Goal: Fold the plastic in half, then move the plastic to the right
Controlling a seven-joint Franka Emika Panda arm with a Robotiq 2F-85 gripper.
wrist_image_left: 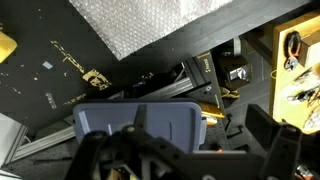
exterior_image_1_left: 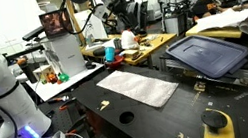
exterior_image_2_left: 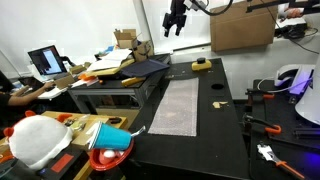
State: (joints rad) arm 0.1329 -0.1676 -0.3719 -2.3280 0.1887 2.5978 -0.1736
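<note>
While the black pincer hangs high in the air at the top middle of an exterior view, the clear bubbly plastic sheet lies flat on the black bench far below it. The pincer and the sheet do not touch.

The sheet is a long rectangle, spread out and not folded. It sits in the middle of the frame in both exterior views.

In the wrist view, a corner of the sheet shows at the top middle of the frame. The pincer comes in from the bottom edge. Its two dark fingers show at the lower left and the lower right. They are spread wide apart, and nothing is held between them.

A small yellow tool with a round black knob sits on the bench just past the top right corner of the sheet. A dark grey-blue plastic lid lies to the upper left of the sheet, off the bench. The wrist view shows this lid in the lower middle of the frame. A red round bowl sits in the lower left of an exterior view. A big brown cardboard box stands in the upper right.
</note>
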